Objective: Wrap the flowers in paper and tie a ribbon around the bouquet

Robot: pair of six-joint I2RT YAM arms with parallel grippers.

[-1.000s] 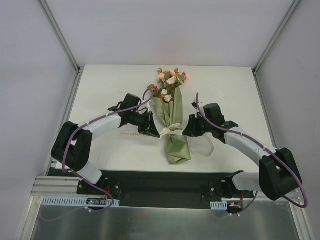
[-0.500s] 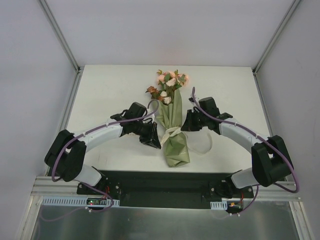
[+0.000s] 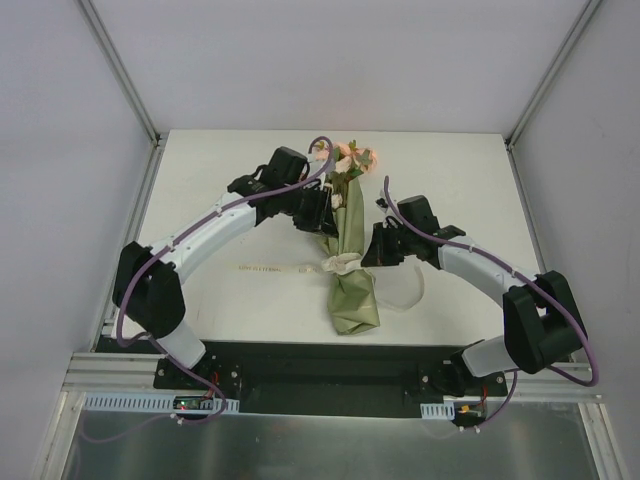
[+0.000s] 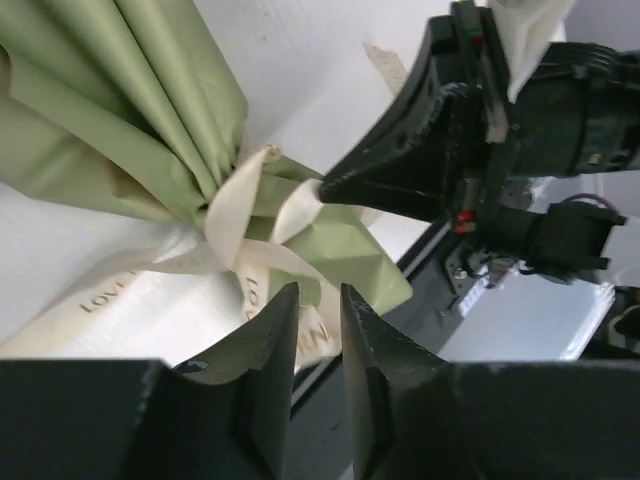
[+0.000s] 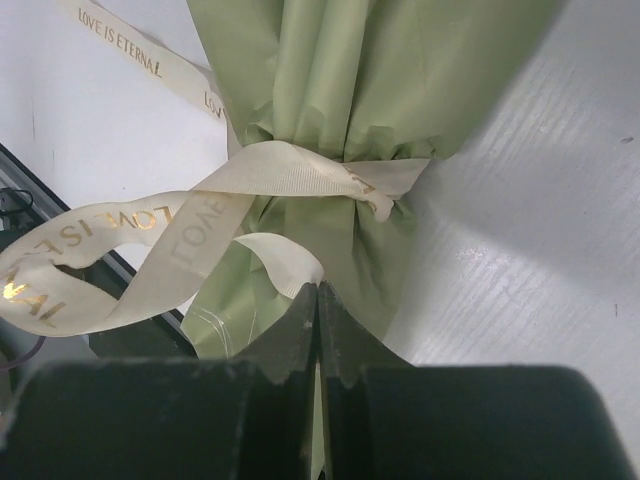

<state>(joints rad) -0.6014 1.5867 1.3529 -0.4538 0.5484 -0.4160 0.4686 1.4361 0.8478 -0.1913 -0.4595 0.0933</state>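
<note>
The bouquet (image 3: 345,240) lies flat in the middle of the white worktop (image 3: 220,170). The flowers (image 3: 352,157) are at its 12 o'clock end, and the narrow tail of the olive-green paper (image 3: 352,300) points toward 6 o'clock. The cream ribbon (image 3: 338,264) is cinched round the paper about halfway down the cone. One printed tail lies on the worktop toward 9 o'clock, and a loose loop lies on the 3 o'clock side.

The left end effector (image 4: 315,305) sits over the upper part of the wrap, at the 10 o'clock side of the knot. Its fingers stand a little apart with nothing between them, and its wrist camera looks down the paper folds to the knot.

The right end effector (image 5: 316,295) is just beside the knot at its 3 o'clock. Its fingers are pressed tight together, and the tips meet a curl of ribbon where the band crosses the paper. Whether any ribbon is actually caught between them cannot be told. Gold lettering on the loop reads LOVE IS ETERNAL.
</note>
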